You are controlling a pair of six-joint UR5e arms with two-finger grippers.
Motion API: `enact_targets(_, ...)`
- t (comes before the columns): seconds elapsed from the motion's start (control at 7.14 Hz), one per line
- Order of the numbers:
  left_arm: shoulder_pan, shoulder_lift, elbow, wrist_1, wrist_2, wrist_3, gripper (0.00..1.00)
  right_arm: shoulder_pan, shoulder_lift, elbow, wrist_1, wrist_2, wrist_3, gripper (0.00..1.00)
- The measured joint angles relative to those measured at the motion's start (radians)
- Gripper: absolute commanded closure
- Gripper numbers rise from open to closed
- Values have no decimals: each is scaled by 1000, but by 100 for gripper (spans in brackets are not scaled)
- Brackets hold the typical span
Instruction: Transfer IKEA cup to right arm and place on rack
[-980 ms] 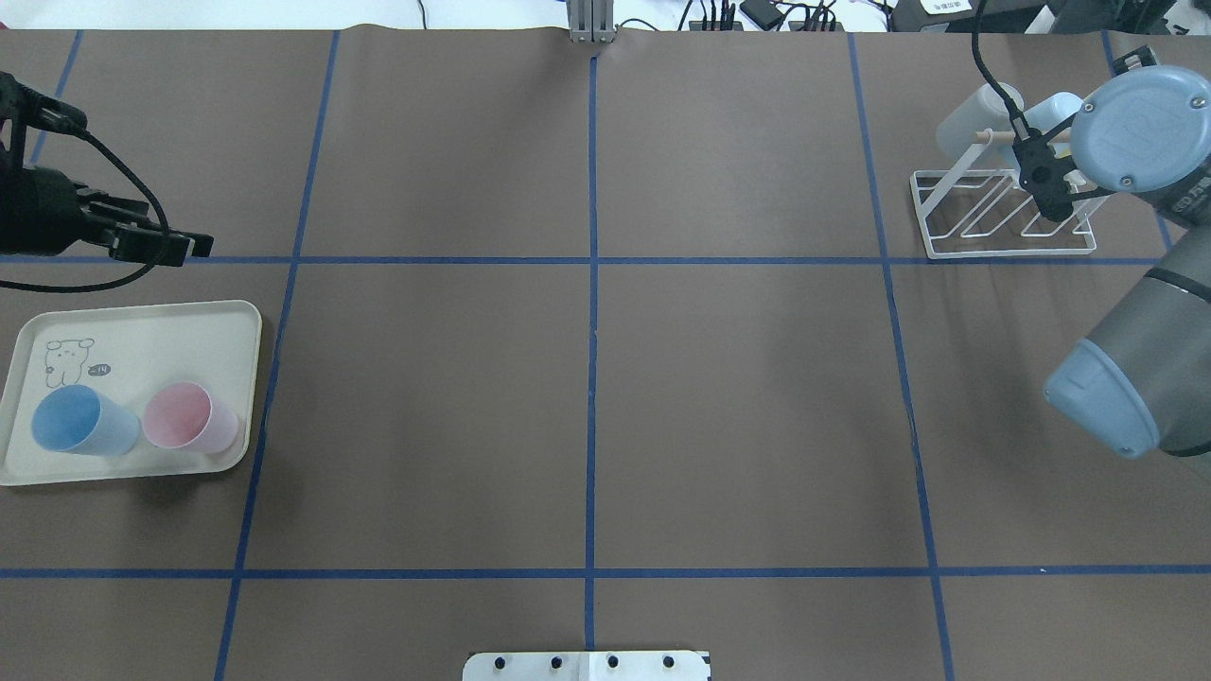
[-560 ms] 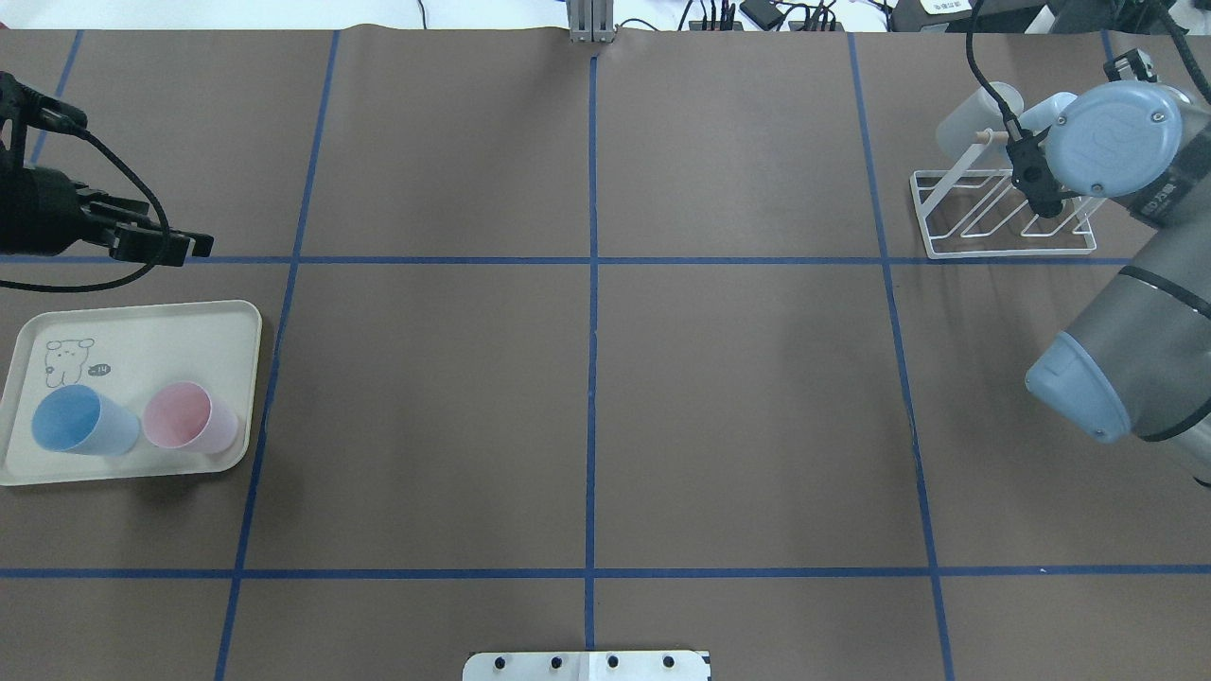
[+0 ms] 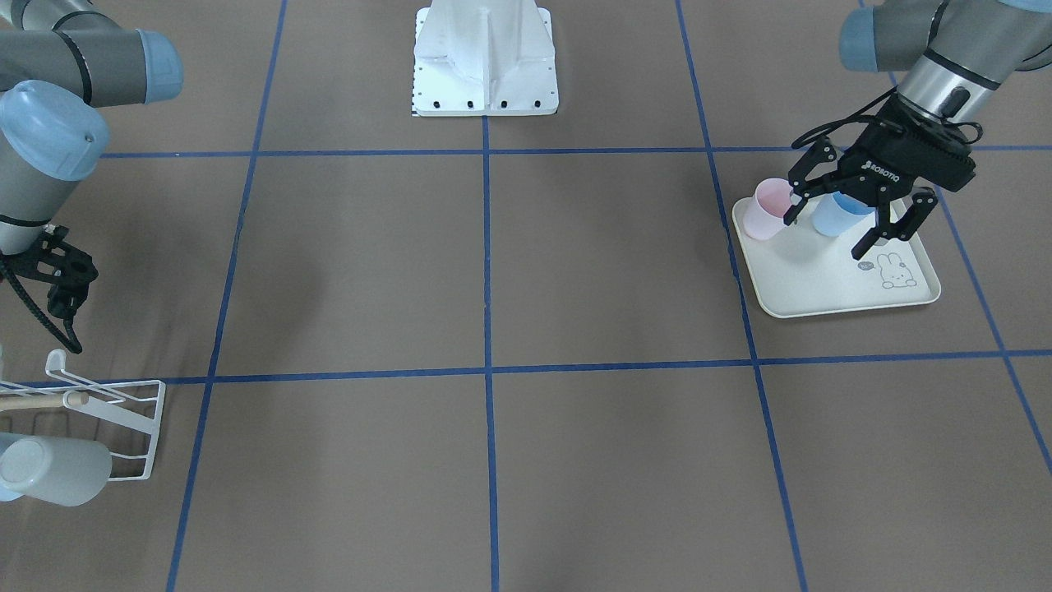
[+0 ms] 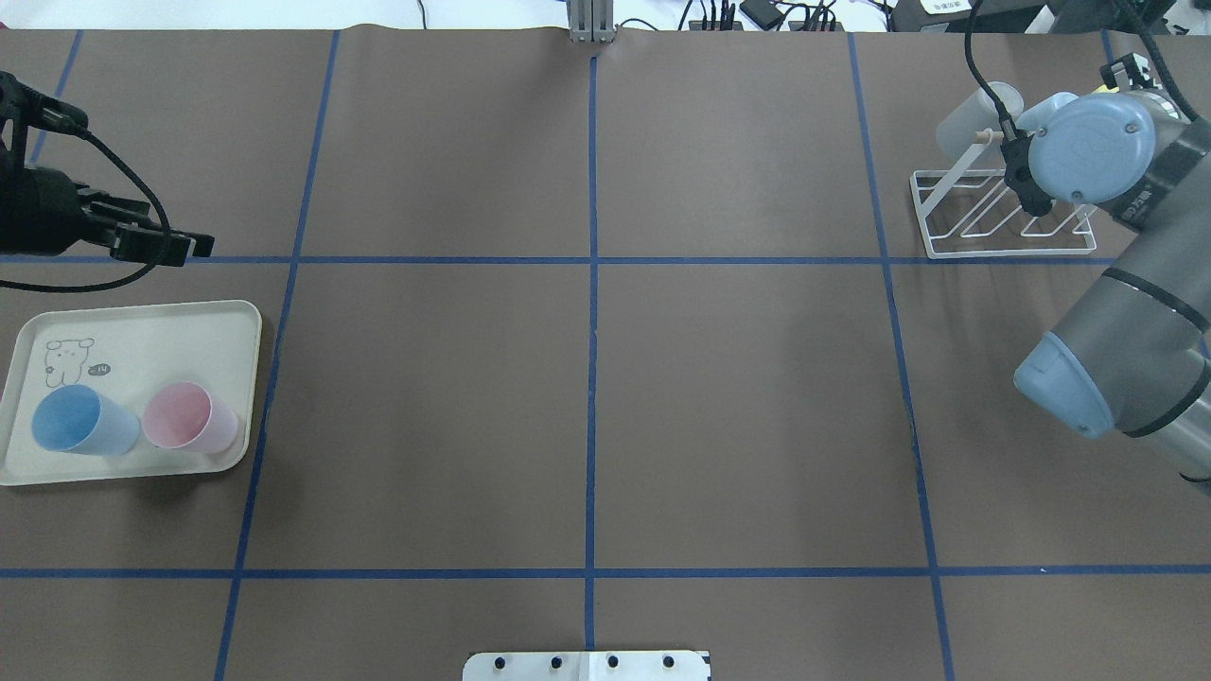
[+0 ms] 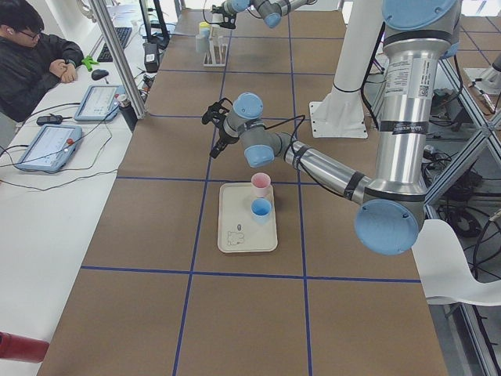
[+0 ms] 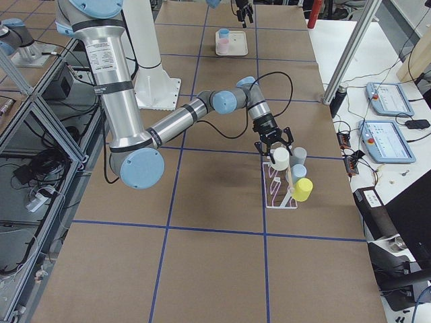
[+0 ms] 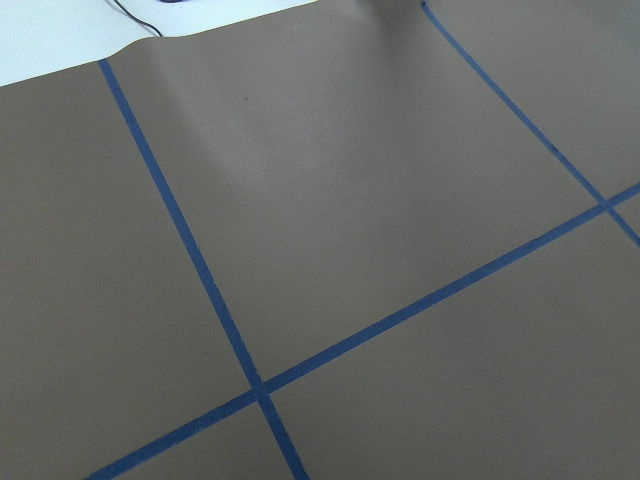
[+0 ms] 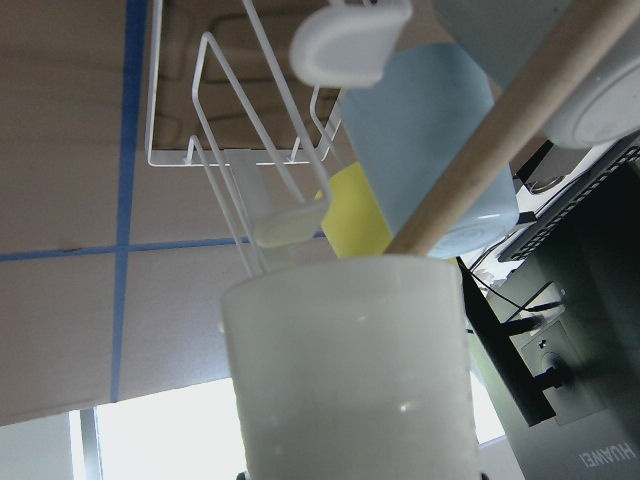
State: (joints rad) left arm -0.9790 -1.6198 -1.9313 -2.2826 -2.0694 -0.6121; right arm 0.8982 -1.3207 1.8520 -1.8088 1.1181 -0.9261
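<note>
The left gripper [image 3: 826, 234] hangs over the tray [image 4: 161, 331] at the bench's [image 4: 605, 397] left end. Its jaws are spread wide and hold nothing. "ROBOTIQ" reads in white on its black body.

On the tray, the pink cup [image 4: 189, 416] and blue cup [image 4: 80, 423] stand side by side, mouths up, along the edge nearer the robot. A rabbit drawing is printed at the tray's far corner, with a small dark tag next to it too small to read.

The rack [image 6: 277, 192] sits at the bench's right end and carries 3 cups. On it hang a grey cup [image 6: 298, 155], a light blue cup [image 8: 430, 140] and a yellow cup [image 8: 355, 215]. The dowel [image 8: 500, 140] runs slantwise across the right wrist view, in front of the light blue cup.

The right gripper hovers just beside the rack. Its jaws are spread and grip the white cup, and the cup's base fills the lower part of the wrist view. In that view's bottom right corner a dark device [image 8: 600, 455] bears the word "HUAWEI"

The left wrist view shows brown bench and blue tape lines
</note>
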Motion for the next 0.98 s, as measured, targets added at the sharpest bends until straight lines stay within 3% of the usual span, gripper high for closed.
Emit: enact_targets(0.98,1,-1,0,-1,0,0,0,-39,-12,-8,-5,-9,52,100)
